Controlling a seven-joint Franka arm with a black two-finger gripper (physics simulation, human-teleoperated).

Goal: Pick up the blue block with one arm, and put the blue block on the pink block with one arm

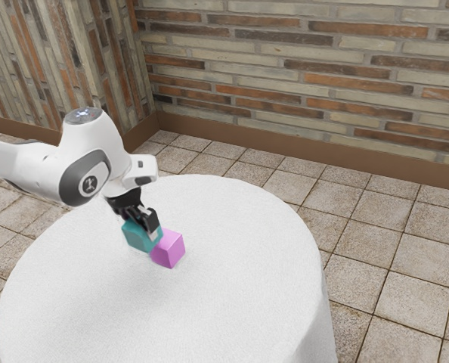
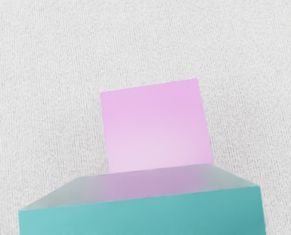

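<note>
Obs., near to far. Nearest you in the exterior view is the front edge of the round white table, its cloth-like top lightly grained; the same surface forms the background in the wrist view.

On the tabletop, near the centre, you find the pink block, resting flat on the table. The teal block sits just beside it, at about 10 o'clock from the pink one, and their edges overlap in this view. You cannot tell whether they touch, or whether the teal block is clear of the table.

The gripper comes down on the teal block from above. Its black fingers are closed against two opposite sides, so the claw is gripping the teal block.

In the wrist view the teal block lies directly under the hand, and the pink block lies just past its far edge.

The white arm enters from 9 o'clock. Beyond the table are a tan tiled floor, then a brick wall at 12 o'clock.
</note>
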